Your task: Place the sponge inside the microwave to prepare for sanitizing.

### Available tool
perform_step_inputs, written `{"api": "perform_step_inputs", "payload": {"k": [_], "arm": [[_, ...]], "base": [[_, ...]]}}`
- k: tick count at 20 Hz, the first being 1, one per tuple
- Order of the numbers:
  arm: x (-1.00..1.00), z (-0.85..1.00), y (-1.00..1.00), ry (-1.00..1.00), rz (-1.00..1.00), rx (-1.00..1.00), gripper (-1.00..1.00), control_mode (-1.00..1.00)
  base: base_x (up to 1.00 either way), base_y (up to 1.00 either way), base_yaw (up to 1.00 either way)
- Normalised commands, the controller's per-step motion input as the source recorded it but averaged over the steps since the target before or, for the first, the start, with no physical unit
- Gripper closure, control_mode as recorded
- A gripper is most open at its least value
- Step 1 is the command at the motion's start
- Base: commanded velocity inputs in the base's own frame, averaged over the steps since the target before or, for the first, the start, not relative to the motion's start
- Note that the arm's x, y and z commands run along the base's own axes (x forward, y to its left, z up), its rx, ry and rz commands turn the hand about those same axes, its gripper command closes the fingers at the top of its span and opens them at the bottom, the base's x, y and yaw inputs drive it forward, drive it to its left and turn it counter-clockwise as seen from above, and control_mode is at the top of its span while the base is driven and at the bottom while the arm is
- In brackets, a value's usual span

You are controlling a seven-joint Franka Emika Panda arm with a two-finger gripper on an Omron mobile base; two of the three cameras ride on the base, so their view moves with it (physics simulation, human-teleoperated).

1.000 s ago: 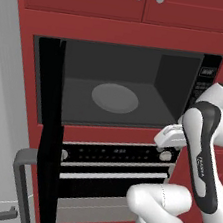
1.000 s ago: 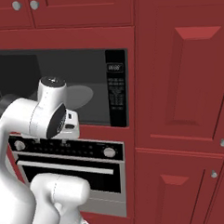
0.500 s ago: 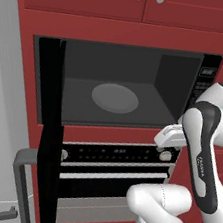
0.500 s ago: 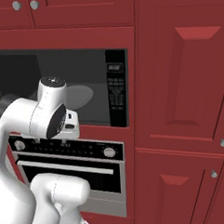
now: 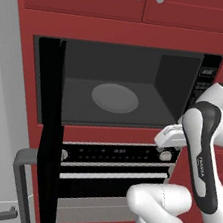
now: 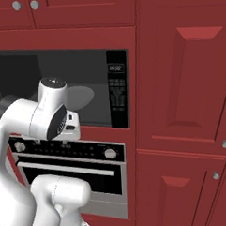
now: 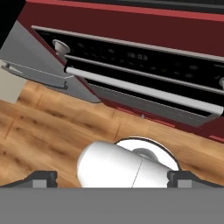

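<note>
**Clearly open microwave, empty-handed gripper**

Up in the red cabinetry, the microwave (image 5: 121,92) is a wide black box, long axis horizontal, its dark door swung out leftward. A round grey turntable plate (image 5: 115,97) lies flat inside. Below it, the gripper (image 7: 112,177) spreads fully, holding nothing, aimed down past the oven (image 7: 144,78) toward the wood floor (image 7: 48,131).

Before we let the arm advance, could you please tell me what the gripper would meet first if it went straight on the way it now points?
The open gripper points down past the oven, so it would probably first meet the wooden floor; depth is unclear.
</note>
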Motion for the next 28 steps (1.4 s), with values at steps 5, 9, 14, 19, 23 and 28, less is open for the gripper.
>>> {"api": "perform_step_inputs", "payload": {"k": [5,9,14,19,23,28], "arm": [[-0.43,0.0,0.0,-0.08,0.0,0.02,-1.0,-1.0],[-0.59,0.0,0.0,-0.16,0.0,0.03,-1.0,-1.0],[-0.19,0.0,-0.02,-0.07,-0.02,0.01,-1.0,-1.0],[0.11,0.0,-0.03,0.02,0.01,0.01,-1.0,-1.0],[0.0,0.0,0.0,0.0,0.0,0.0,-1.0,-1.0],[0.0,0.0,0.0,0.0,0.0,0.0,-1.0,-1.0]], "base": [[0.0,0.0,0.0],[0.0,0.0,0.0],[0.0,0.0,0.0],[0.0,0.0,0.0],[0.0,0.0,0.0],[0.0,0.0,0.0]]}}
